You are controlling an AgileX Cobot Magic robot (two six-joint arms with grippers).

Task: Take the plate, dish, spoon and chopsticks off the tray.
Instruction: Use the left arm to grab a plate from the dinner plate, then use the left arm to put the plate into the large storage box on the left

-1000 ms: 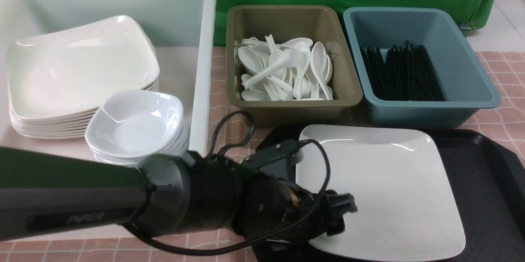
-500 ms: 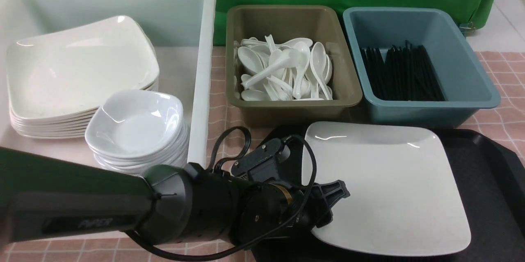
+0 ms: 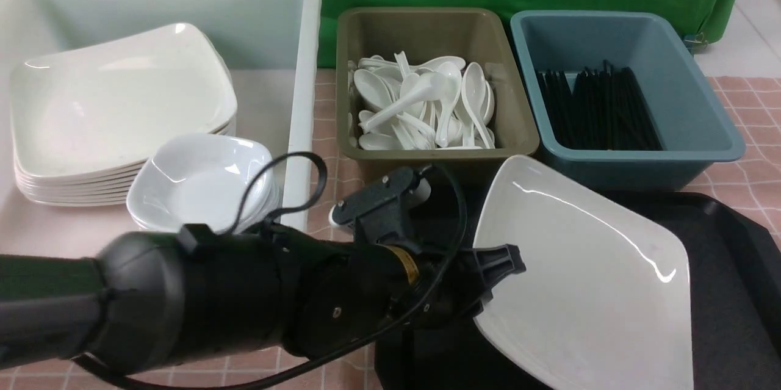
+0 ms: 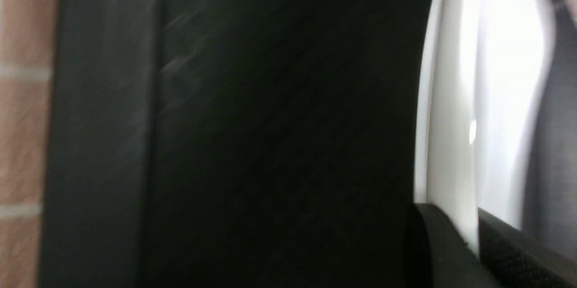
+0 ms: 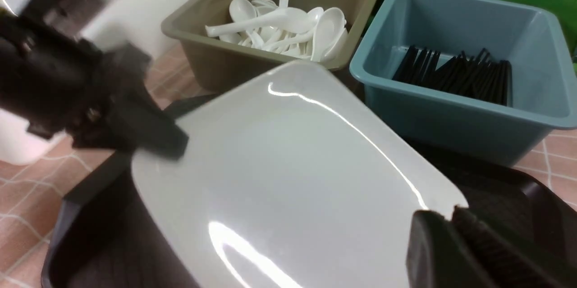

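Carefully now: the left pincer (image 3: 509, 265) is clamped on the left edge of the square plate (image 3: 586, 280), tilted over the black serving tray (image 3: 720, 274). Lift steadily, keeping that grip firm, before swinging left; the right pincer's closure I cannot tell.

Right of the left claw (image 3: 509, 271), the plate (image 3: 586, 280) lies over the tray (image 3: 726, 256). Beyond the claw stand the spoon tub (image 3: 439, 161) and, farther right, the chopstick tub (image 3: 640, 164). Left of it, stacked plates (image 3: 122, 103) and bowls (image 3: 201, 176) sit in a big tub (image 3: 305, 72).
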